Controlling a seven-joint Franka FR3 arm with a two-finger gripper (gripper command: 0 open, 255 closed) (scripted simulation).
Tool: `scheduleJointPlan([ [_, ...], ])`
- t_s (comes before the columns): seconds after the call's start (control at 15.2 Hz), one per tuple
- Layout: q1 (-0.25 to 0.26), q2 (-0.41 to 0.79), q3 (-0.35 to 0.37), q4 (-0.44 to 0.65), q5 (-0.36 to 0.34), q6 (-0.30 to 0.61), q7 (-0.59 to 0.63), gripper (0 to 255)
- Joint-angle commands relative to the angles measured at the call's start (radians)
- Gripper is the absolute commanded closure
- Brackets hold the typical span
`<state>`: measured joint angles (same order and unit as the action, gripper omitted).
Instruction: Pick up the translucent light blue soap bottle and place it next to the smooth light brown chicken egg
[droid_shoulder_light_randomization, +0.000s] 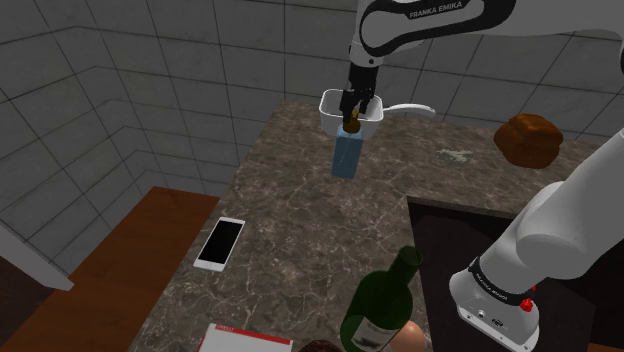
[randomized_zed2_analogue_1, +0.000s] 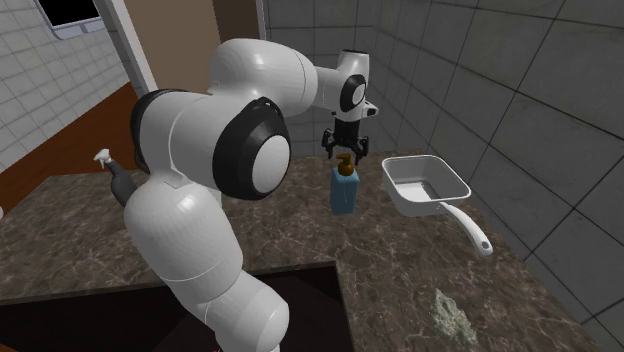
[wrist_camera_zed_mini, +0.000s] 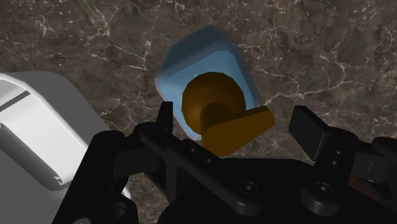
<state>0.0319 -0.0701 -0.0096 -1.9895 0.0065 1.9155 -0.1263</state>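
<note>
The light blue translucent soap bottle (droid_shoulder_light_randomization: 347, 158) (randomized_zed2_analogue_1: 344, 192) (wrist_camera_zed_mini: 202, 56) stands upright on the dark marble counter (droid_shoulder_light_randomization: 300, 200), topped by a brown pump (wrist_camera_zed_mini: 213, 105). My black gripper (droid_shoulder_light_randomization: 359, 104) (randomized_zed2_analogue_1: 343, 150) (wrist_camera_zed_mini: 236, 124) hangs straight above it, open. Its fingers (wrist_camera_zed_mini: 308, 130) stand on either side of the pump head without touching it. A pale brown rounded thing, probably the egg (droid_shoulder_light_randomization: 411, 337), peeks out behind the wine bottle at the counter's near end.
A white pan (droid_shoulder_light_randomization: 371, 112) (randomized_zed2_analogue_1: 425, 183) (wrist_camera_zed_mini: 32, 127) with a long handle sits just beyond the bottle. A green wine bottle (droid_shoulder_light_randomization: 385, 300), a phone (droid_shoulder_light_randomization: 220, 243), a brown loaf (droid_shoulder_light_randomization: 527, 140), a spray bottle (randomized_zed2_analogue_1: 115, 175) and a dark sink recess (droid_shoulder_light_randomization: 470, 235) also share the counter.
</note>
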Motion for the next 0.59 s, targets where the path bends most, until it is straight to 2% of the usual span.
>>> scheduleJointPlan([
  [0.0, 0.0, 0.0, 0.0, 0.0, 0.0, 0.0, 0.0, 0],
  [0.07, 0.0, 0.0, 0.0, 0.0, 0.0, 0.0, 0.0, 255],
  [0.53, 0.0, 0.0, 0.0, -0.001, 0.0, 0.001, 0.0, 255],
])
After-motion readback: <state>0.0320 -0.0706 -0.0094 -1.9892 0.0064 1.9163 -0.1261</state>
